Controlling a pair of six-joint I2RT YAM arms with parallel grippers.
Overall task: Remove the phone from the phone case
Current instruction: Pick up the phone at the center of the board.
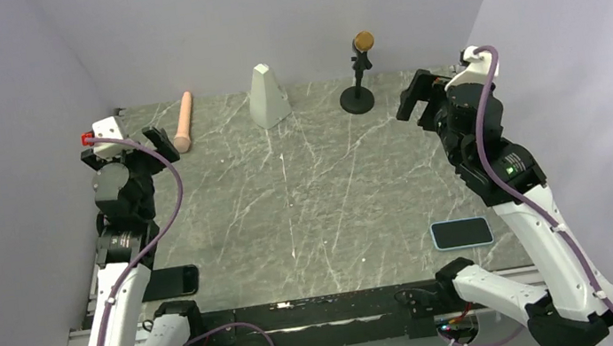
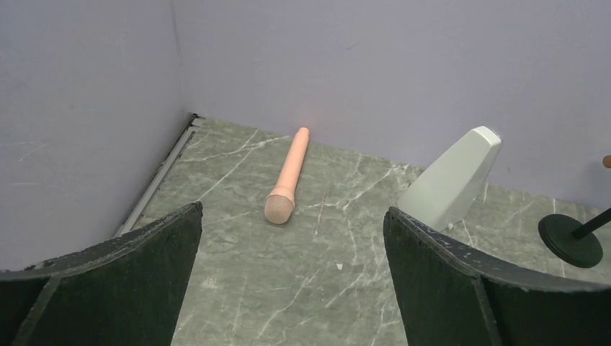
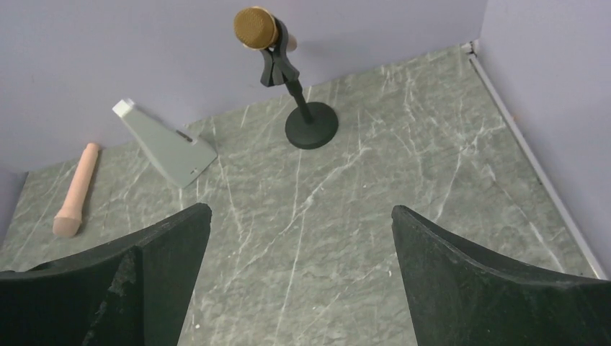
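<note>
Lying on the table [image 1: 332, 187] near its front edge, beside the right arm [image 1: 520, 221], the phone case [image 1: 489, 230] is shown from above with the dark phone [image 1: 461, 232] inside it. The left gripper [image 1: 158, 144] and right gripper [image 1: 415, 98] are held well apart from it.

From the left wrist, wide-spread fingers [image 2: 130, 281] frame a pink microphone [image 2: 287, 179]; nothing is gripped.

From the right wrist, parted fingers [image 3: 468, 281] frame a microphone stand [image 3: 310, 124].

No step is judged begun; a reach to the case is called for first.
</note>
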